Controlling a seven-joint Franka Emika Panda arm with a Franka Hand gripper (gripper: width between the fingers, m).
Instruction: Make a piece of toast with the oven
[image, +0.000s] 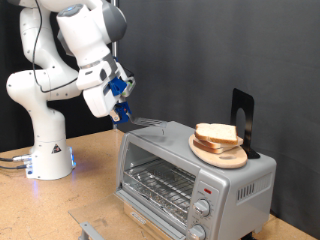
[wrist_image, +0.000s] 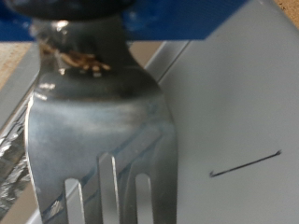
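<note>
The silver-grey oven (image: 190, 175) stands at the exterior view's lower right with its glass door open and the wire rack showing behind it. Two slices of toast (image: 216, 133) lie on a round wooden plate (image: 222, 153) on top of the oven. My gripper (image: 121, 103), with blue fingers, is shut on the handle of a metal fork (image: 148, 124). The fork's tines reach over the oven's top left corner, apart from the toast. In the wrist view the fork (wrist_image: 103, 121) fills the picture above the oven's grey top (wrist_image: 234, 112).
A black upright stand (image: 243, 115) is behind the plate on the oven. The robot base (image: 48, 150) stands on the wooden table (image: 60, 205) at the exterior view's left. The grey metal handle of the oven's open door shows at the exterior view's bottom edge.
</note>
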